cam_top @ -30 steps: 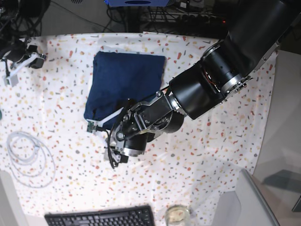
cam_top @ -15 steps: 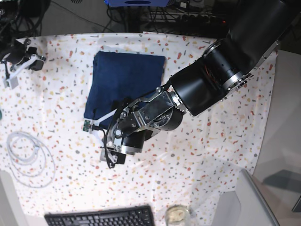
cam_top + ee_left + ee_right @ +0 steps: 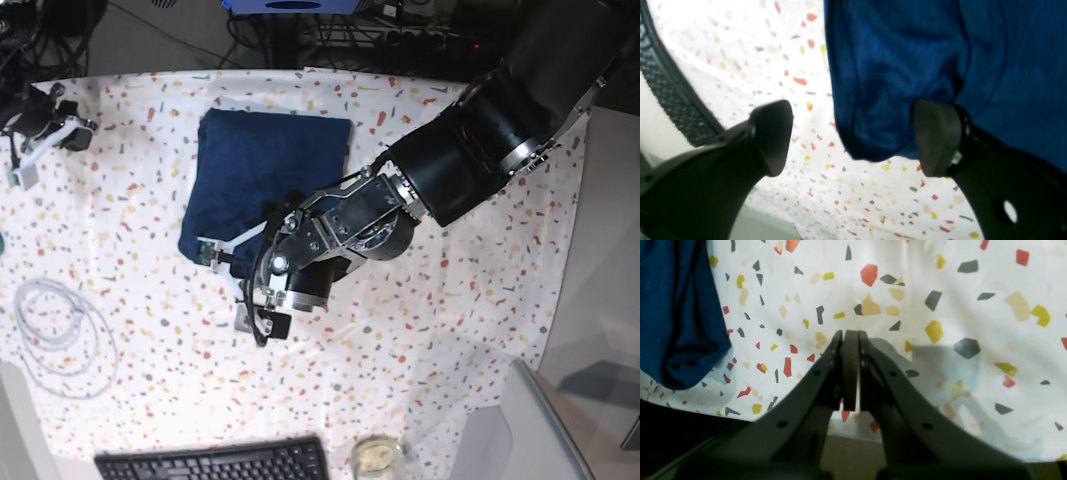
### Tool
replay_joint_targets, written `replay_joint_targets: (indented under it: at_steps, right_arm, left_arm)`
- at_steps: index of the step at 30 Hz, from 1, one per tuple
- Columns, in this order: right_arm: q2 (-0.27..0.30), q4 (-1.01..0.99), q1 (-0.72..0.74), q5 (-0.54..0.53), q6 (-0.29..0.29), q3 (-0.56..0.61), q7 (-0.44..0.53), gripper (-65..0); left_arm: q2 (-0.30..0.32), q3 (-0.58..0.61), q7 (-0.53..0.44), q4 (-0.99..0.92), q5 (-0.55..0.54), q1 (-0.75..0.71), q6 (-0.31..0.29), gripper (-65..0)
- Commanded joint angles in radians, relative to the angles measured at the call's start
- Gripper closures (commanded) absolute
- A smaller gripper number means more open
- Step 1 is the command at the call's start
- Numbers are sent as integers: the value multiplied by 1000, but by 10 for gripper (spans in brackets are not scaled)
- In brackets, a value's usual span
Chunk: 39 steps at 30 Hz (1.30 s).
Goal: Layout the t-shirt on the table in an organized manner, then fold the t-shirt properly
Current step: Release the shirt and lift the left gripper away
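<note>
The dark navy t-shirt lies folded into a rough rectangle on the far middle of the speckled table. My left gripper is open and empty at the shirt's near-right corner. In the left wrist view the gripper has its black fingers spread wide, with the corner of the shirt showing between them. My right gripper sits at the far left edge of the table. In the right wrist view it is shut on nothing, with the shirt off to its left.
A coil of white cable lies at the near left. A black keyboard and a small glass jar sit at the front edge. A grey seat back stands at the near right. A black textured strip shows in the left wrist view.
My left arm has drawn back to the right and slightly away from the table's left side, carrying the open gripper with it. The shirt and right gripper have not moved.
</note>
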<state>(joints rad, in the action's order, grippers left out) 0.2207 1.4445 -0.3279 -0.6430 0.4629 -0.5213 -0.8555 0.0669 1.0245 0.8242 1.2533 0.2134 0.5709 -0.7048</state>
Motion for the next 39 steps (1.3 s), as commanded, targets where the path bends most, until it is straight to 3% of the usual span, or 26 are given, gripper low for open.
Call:
replay_joint_targets:
  at_steps: [1,4,10,12,16,20,25,35,39]
  right_arm:
    - [18,12,3,-11,4,-4,15,0]
    - [18,17,0,-11,4,-4,14,0]
    - [19,32,-4,-11,4,-4,14,0]
    - [19,80,-17,-10,13,-4,22,0]
    - [44,210,-53,-10,147,-13,35,0]
    - [39,315,-101,-10,187,-50,37,0]
    - [55,404,-211,-10,190,-121,37,0]
    - [101,468,-563,-10,190,-176,28,0]
    - [105,324,-650,-10,201,-141,37,0]
  left_arm:
    - [-8,-9,-7,35,5,28,7,-535]
    - [3,-85,-7,87,4,10,7,-535]
    - [0,-471,-7,359,13,-164,7,-517]
    - [6,-597,-7,451,17,-248,7,-402]
    - [7,-843,-12,616,14,-454,7,0]
    - [6,-1024,-16,661,7,-642,7,0]
    - [17,-1125,-30,667,7,-822,7,0]
    - [27,-1303,-312,664,7,-1287,7,0]
    - [27,-1332,-420,590,5,-1440,7,0]
